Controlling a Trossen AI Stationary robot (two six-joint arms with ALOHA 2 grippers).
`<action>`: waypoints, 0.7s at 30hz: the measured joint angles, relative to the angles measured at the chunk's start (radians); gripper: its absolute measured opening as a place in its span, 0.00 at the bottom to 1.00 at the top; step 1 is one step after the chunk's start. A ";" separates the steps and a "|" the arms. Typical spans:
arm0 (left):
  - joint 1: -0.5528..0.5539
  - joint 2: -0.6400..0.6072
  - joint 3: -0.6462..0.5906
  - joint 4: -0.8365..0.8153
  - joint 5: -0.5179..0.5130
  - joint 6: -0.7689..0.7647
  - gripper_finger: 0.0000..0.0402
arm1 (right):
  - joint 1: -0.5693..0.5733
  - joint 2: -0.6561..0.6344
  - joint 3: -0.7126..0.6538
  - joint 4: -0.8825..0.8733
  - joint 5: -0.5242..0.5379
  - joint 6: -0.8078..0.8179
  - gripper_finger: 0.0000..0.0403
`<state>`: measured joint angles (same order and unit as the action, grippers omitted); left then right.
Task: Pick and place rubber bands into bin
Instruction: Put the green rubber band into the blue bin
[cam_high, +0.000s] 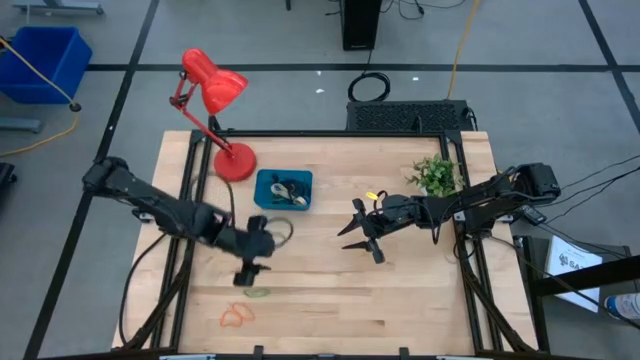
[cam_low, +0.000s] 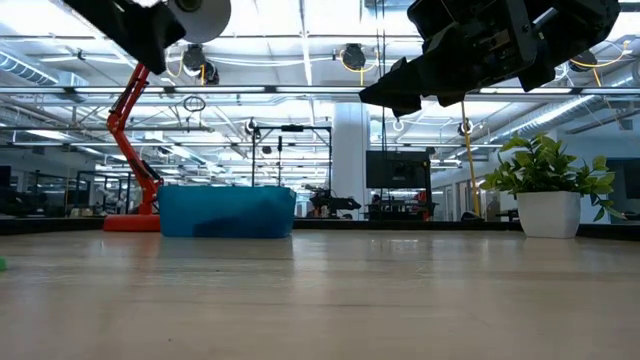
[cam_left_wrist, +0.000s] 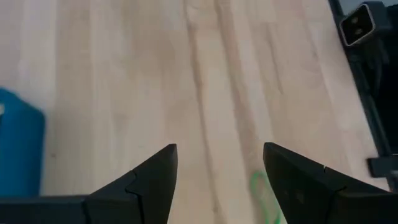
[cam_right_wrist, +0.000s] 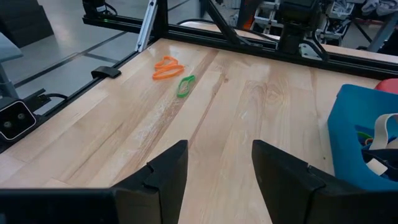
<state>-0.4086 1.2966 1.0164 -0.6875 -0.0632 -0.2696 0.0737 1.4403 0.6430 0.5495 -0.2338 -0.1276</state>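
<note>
Three rubber bands lie loose near the table's front left: two orange rubber bands (cam_high: 236, 316) and a green rubber band (cam_high: 257, 294). High above the green one hangs the left gripper (cam_high: 249, 272), fingers wide apart and empty. The teal bin (cam_high: 283, 190) holds more bands. The right gripper (cam_high: 360, 236) hovers open, empty.

I see lots of bare surface (cam_high: 400, 290) at the front and middle. The red lamp (cam_high: 215, 95) and bin (cam_high: 283, 189) crowd the back left, the plant (cam_high: 436, 175) the back right. My left tool (cam_high: 252, 272) hangs over the green band (cam_high: 257, 294).
</note>
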 joint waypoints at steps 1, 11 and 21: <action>-0.027 0.016 0.001 0.009 -0.026 -0.014 0.61 | 0.000 0.000 0.000 0.000 0.000 0.000 0.43; -0.202 0.246 0.000 0.103 -0.120 -0.228 0.61 | 0.000 0.000 0.000 0.002 0.000 0.000 0.43; -0.269 0.407 0.000 0.113 -0.068 -0.527 0.61 | 0.000 0.000 0.000 0.008 0.000 0.000 0.43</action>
<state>-0.6773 1.7041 1.0168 -0.5744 -0.1310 -0.7964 0.0734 1.4399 0.6430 0.5572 -0.2340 -0.1276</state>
